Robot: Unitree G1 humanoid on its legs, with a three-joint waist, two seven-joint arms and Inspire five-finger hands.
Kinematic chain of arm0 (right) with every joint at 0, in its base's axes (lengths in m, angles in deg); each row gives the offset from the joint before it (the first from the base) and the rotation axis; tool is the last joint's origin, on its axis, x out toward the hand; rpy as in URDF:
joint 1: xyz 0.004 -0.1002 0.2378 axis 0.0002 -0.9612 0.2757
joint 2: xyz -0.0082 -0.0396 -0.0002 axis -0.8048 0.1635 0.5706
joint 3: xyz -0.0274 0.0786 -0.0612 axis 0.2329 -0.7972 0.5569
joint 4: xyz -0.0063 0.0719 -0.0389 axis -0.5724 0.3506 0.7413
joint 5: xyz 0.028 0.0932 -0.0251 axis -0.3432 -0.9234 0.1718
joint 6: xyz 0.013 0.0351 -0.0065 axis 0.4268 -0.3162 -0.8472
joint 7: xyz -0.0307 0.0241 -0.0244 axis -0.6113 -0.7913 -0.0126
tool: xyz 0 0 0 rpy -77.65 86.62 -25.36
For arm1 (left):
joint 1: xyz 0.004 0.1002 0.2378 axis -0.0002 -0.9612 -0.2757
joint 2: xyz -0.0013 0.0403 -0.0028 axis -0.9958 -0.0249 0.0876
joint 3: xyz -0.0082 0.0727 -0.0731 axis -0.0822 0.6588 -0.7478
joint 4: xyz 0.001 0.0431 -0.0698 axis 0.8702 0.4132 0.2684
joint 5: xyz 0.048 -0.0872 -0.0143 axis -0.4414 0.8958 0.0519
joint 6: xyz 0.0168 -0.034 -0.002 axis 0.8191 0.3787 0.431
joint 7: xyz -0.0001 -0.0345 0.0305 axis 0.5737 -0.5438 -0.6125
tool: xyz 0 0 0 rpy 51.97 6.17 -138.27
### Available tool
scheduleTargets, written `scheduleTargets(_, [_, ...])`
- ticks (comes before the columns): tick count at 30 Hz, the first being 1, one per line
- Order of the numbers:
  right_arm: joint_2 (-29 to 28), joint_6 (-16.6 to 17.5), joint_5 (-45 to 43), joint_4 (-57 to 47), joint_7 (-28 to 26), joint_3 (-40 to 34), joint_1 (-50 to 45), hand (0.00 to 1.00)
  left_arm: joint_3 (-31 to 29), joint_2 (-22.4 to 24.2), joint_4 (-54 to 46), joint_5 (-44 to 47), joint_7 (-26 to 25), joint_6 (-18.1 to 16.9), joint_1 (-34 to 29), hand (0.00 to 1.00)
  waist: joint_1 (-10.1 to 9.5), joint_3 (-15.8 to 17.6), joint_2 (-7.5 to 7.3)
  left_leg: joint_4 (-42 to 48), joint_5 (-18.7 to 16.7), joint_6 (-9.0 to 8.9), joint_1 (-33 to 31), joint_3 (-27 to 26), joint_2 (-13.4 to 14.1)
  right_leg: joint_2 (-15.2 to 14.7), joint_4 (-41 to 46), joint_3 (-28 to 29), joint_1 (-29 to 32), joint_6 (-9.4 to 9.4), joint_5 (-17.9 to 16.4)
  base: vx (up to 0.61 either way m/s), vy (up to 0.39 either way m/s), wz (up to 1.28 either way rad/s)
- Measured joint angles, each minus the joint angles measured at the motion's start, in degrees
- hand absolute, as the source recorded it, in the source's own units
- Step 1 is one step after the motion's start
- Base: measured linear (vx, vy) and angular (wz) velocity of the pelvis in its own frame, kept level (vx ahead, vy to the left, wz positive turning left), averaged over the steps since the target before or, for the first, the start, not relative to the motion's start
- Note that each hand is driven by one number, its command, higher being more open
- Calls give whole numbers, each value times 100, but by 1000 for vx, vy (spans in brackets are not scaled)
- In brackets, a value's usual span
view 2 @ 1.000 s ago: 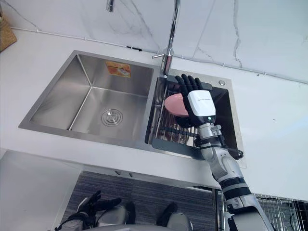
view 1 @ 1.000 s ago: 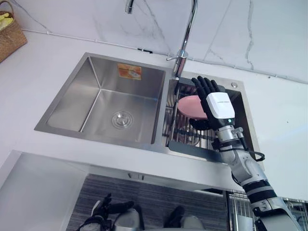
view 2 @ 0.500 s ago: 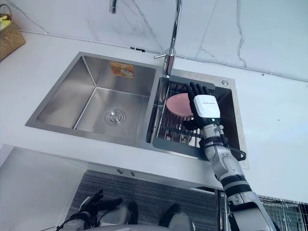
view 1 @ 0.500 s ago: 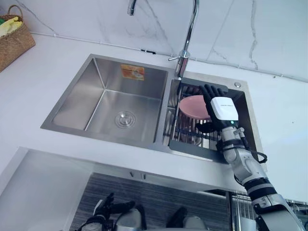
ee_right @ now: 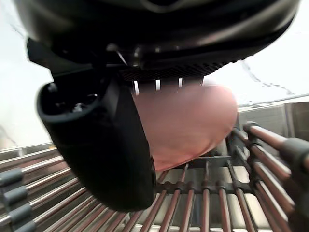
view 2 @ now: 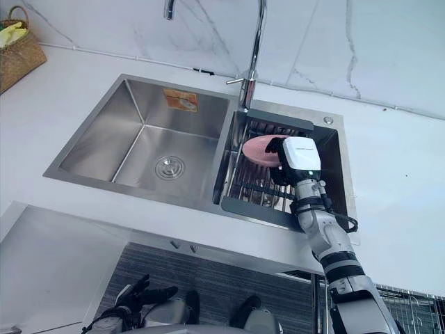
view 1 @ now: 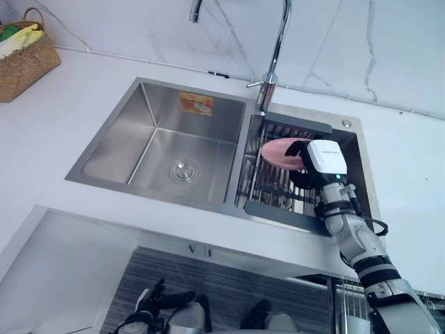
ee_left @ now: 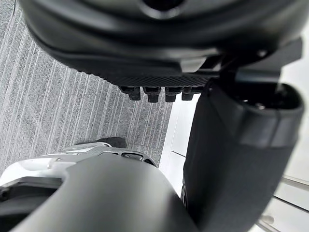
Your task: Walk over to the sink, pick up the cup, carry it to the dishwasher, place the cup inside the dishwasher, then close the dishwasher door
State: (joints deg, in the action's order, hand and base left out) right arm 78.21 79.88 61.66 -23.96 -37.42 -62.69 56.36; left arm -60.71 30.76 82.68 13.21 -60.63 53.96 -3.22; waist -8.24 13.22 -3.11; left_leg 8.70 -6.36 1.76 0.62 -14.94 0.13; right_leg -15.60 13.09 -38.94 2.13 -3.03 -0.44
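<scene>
Pink cup (view 1: 278,151) rests at the far edge of the rack (view 1: 268,189) in the sink's (view 1: 111,149) right basin; right hand (view 1: 321,158) curls round it, thumb opposing fingers for a secure lift; left hand (view 1: 147,303) hangs low, fingers relaxed.

Right hand (view 1: 321,161) curled round cup (view 1: 277,152), left hand (view 2: 132,298) hanging relaxed

The right hand (ee_right: 159,29) clasps the pink cup (ee_right: 190,121), thumb against its side; rack bars (ee_right: 207,193) lie beneath.
</scene>
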Motion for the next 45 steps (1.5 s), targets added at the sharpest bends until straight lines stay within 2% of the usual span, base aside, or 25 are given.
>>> scheduleTargets(10, [9, 286, 249, 198, 544, 17, 21, 0, 2, 0, 0, -1, 5, -25, -4, 100, -6, 0, -1, -21, 23, -6, 0, 14, 0, 4, -8, -12, -3, 5, -2, 0, 0, 0])
scheduleTargets(15, [9, 724, 185, -191, 869, -7, -102, 0, -1, -2, 1, -5, 4, -53, -5, 100, 30, 0, -5, -21, 15, 1, 22, -35, 30, 39, -18, 39, 2, 17, -10, 18, 4, -4])
scheduleTargets(18, [3, 1086, -560, -967, 863, -154, -391, 0, -24, 6, 1, -4, 4, -78, -25, 100, 46, 1, -8, -14, -33, 42, 63, -135, 68, 77, -23, 116, 6, 24, -14, 32, 7, -13])
scheduleTargets(20, [-124, 1287, -1216, -1637, 861, -570, -576, 0, -30, 4, 1, -4, 2, -60, -50, 100, 123, 1, -8, -14, -62, 47, 105, -204, 68, 81, -14, 189, 15, 23, -14, 32, 18, -17])
scheduleTargets(25, [-422, 1295, -1799, -2719, 1158, -1735, -885, 0, -37, 17, 28, -4, -13, -43, -83, 100, 227, -4, -16, -15, -149, 42, 209, -484, 62, 75, 69, 482, 126, 21, -15, 29, 36, -31])
scheduleTargets(29, [-486, 1259, -1845, -3274, 1600, -2497, -1293, 0, -60, 6, 117, -29, -15, -52, -131, 100, 501, -31, -52, -11, -232, 52, 251, -786, 50, 66, 201, 792, 328, 24, -30, 35, 27, -37])
scheduleTargets(31, [-486, 1214, -1843, -3303, 1729, -2764, -1543, 0, -59, -7, 141, -116, -14, -55, -130, 100, 619, -54, -76, 24, -283, 48, 257, -909, 53, 71, 268, 919, 423, 31, -38, 39, 10, -38])
scheduleTargets(36, [-527, 708, -1849, -3293, 2055, -3458, -2299, 0, -50, -36, 182, -159, -30, -52, -135, 100, 854, -57, -91, 313, -529, 116, 168, -1289, 84, 128, 418, 1336, 732, 11, -17, 8, 11, -42])
scheduleTargets(40, [-937, 561, -2072, -3057, 2392, -4050, -2662, 0, -41, -65, 238, -143, -179, 27, -123, 100, 1153, -52, -99, 498, -766, 228, 38, -1670, 144, 297, 185, 1737, 1001, 18, 252, -40, 36, -61])
scheduleTargets(42, [-1229, 578, -2092, -2800, 2495, -4298, -2861, 0, -47, -76, 255, -35, -261, 138, -128, 100, 1236, -53, -100, 508, -843, 340, 32, -2060, 262, 158, 383, 1369, 1085, 337, 38, -56, 39, -70])
scheduleTargets(43, [-1294, 601, -2129, -2712, 2521, -4317, -2892, 0, -50, -82, 255, 27, -268, 160, -130, 100, 1235, -50, -101, 508, -853, 354, 39, -2174, 290, 25, 689, 1133, 1164, 403, -82, -41, 30, -88])
scheduleTargets(44, [-1482, 692, -2189, -2481, 2589, -4314, -2939, 0, -56, -91, 255, 53, -275, 217, -120, 100, 1263, -51, -102, 514, -864, 347, 36, -2403, 366, -260, 1492, 653, 1274, 465, -324, -18, 13, -79])
scheduleTargets(45, [-1543, 735, -2188, -2376, 2627, -4299, -2939, 0, -56, -95, 252, 66, -277, 227, -117, 100, 1268, -51, -102, 532, -868, 340, 26, -2491, 407, -331, 1747, 511, 1281, 490, -398, -7, -8, -84])
